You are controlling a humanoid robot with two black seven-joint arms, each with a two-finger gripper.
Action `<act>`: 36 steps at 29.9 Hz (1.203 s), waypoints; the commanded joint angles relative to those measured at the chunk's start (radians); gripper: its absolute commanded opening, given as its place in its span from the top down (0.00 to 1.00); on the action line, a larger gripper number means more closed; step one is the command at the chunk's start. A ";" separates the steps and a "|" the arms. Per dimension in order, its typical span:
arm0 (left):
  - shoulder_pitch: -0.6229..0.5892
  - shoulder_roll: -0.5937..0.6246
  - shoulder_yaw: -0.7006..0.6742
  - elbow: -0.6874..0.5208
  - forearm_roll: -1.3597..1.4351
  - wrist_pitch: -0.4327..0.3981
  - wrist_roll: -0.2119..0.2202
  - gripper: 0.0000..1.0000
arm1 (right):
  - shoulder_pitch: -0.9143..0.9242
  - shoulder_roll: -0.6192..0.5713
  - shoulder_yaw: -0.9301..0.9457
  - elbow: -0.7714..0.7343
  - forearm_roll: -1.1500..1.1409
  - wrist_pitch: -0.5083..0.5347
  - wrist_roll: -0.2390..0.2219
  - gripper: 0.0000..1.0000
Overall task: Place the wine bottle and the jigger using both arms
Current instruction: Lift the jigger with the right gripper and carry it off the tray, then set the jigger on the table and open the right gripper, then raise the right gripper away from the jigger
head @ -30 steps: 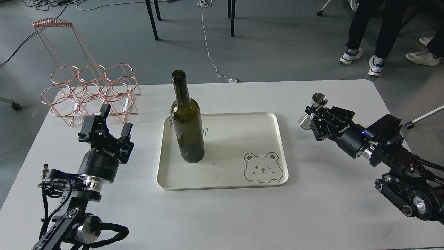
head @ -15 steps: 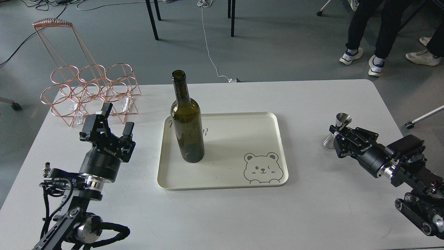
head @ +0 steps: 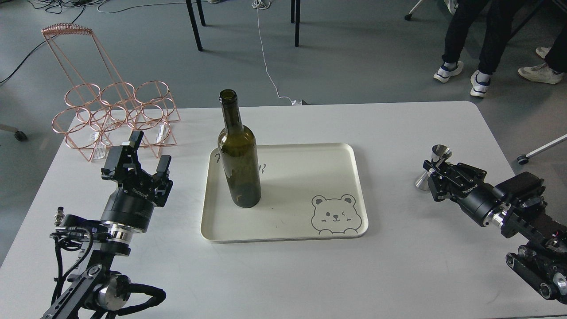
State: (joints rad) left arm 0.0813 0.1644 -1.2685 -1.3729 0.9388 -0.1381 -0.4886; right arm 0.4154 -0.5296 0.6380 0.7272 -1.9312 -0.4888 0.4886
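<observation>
Gripping the jigger (head: 433, 167) near the table's right edge (head: 496, 146), right tool (head: 433, 172); left tool (head: 148, 153) spread, unloaded.

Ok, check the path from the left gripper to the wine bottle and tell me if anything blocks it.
Nothing visible blocks it. The left gripper, jaws spread, stands over bare table left of the tray. The wine bottle stands upright inside the tray's left part. Only the tray's low rim lies between them; the copper wire rack sits farther back.

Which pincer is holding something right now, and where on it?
The right pincer grips the jigger at its narrow waist; the left pincer is open and empty.
</observation>
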 commanded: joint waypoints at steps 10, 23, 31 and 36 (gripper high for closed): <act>0.000 0.003 -0.002 -0.003 0.000 0.000 0.000 0.02 | -0.064 -0.206 -0.109 0.178 0.135 0.000 0.000 0.03; 0.000 0.015 -0.002 -0.017 0.000 -0.006 0.000 0.02 | -0.121 -0.599 -0.299 0.817 0.709 0.000 0.000 0.02; 0.021 0.099 0.005 -0.090 0.026 -0.008 0.000 0.02 | 0.075 -0.442 -0.267 0.922 1.312 0.076 0.000 0.02; 0.057 0.205 0.009 -0.179 0.185 -0.006 0.000 0.02 | 0.163 -0.345 -0.233 0.874 1.694 0.223 0.000 0.02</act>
State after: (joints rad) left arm 0.1140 0.3084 -1.2598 -1.5010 1.0228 -0.1451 -0.4887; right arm 0.5396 -0.9255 0.3825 1.6293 -0.4366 -0.3490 0.4886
